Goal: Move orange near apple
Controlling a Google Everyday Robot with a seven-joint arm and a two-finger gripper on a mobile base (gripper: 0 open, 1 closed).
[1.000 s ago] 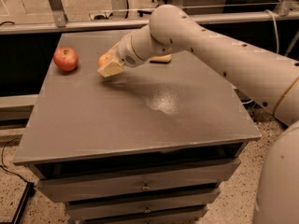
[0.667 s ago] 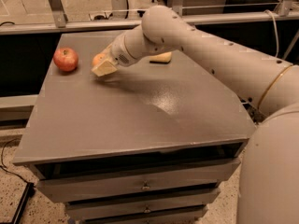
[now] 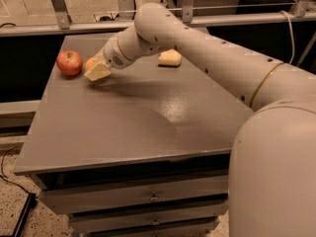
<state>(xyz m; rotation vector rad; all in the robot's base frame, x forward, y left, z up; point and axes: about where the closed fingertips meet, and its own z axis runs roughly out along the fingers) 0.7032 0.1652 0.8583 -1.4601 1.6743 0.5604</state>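
Observation:
The red apple (image 3: 69, 62) sits on the grey table (image 3: 133, 117) near its far left corner. The orange (image 3: 90, 62) shows only partly, tucked against my gripper (image 3: 96, 69) just right of the apple and close to it. The gripper is opening beside the orange, low over the table top. Its pale finger (image 3: 98, 72) covers the orange's lower right side. The arm reaches in from the right across the back of the table.
A pale yellow sponge (image 3: 169, 58) lies at the back of the table, right of the gripper and partly behind the arm. Metal rails (image 3: 59, 6) run behind the table. Drawers (image 3: 153, 196) are below its front edge.
The gripper has moved left with the orange, from a little farther right to just right of the apple. The apple and the sponge have not moved.

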